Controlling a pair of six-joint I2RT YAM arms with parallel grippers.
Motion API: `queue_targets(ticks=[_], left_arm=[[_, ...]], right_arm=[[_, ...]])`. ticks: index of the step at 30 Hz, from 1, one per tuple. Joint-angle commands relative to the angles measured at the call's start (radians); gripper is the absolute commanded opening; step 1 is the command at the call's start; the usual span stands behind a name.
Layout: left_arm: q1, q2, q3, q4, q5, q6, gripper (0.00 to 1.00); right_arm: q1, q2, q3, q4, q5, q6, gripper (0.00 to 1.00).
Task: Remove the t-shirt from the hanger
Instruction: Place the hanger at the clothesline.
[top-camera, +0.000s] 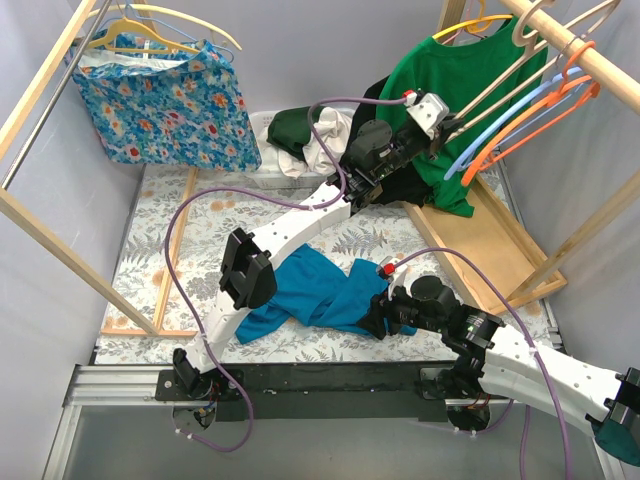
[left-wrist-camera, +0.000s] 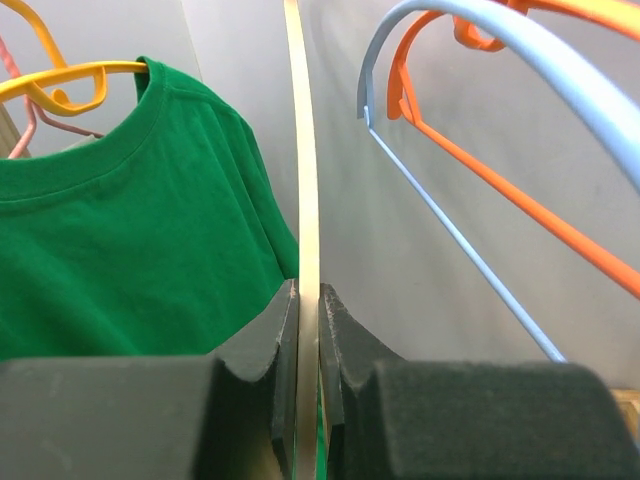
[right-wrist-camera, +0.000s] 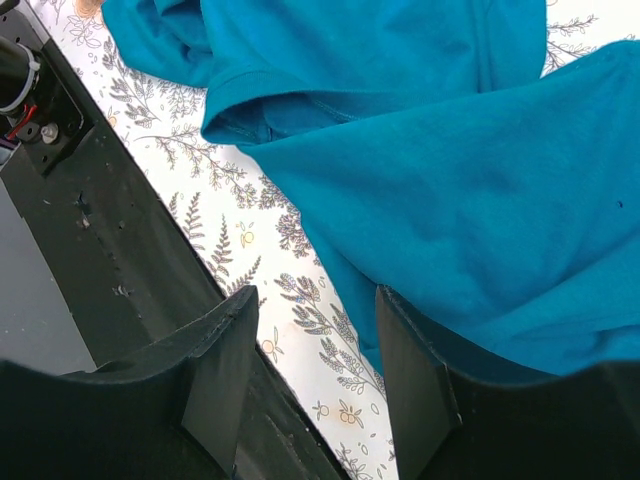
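The left gripper (left-wrist-camera: 308, 300) was clamped on the slim bar of a cream hanger (left-wrist-camera: 303, 150), its pads pressed flat against both sides. In the top view that bar slanted from the gripper up and right toward the wooden rail (top-camera: 590, 60). Just beside it hung the green t-shirt (left-wrist-camera: 130, 240) on a yellow hanger (left-wrist-camera: 60, 80) — collar uppermost at the rail, body dropping toward the wooden base, long axis roughly top to bottom. A light blue hanger (left-wrist-camera: 500, 40) and an orange hanger (left-wrist-camera: 480, 160) hung on the bar's other side. The right gripper (right-wrist-camera: 315, 300) hovered low with its fingers apart, holding nothing, over a teal t-shirt (right-wrist-camera: 450, 180) — this one lay crumpled on the leaf-patterned table (right-wrist-camera: 250, 240), stretched left to right.
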Motion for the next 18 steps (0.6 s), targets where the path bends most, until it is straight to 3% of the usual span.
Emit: queue_targets(ticks=[1, 18], left_arm=[[-0.003, 0.015, 0.048, -0.03, 0.029, 0.002, 0.0], [-0.003, 0.036, 0.083, -0.037, 0.018, 0.025, 0.0]], right_arm=[[0.007, -0.016, -0.006, 0.034, 0.008, 0.01, 0.58], [0.007, -0.007, -0.006, 0.039, 0.008, 0.007, 0.57]])
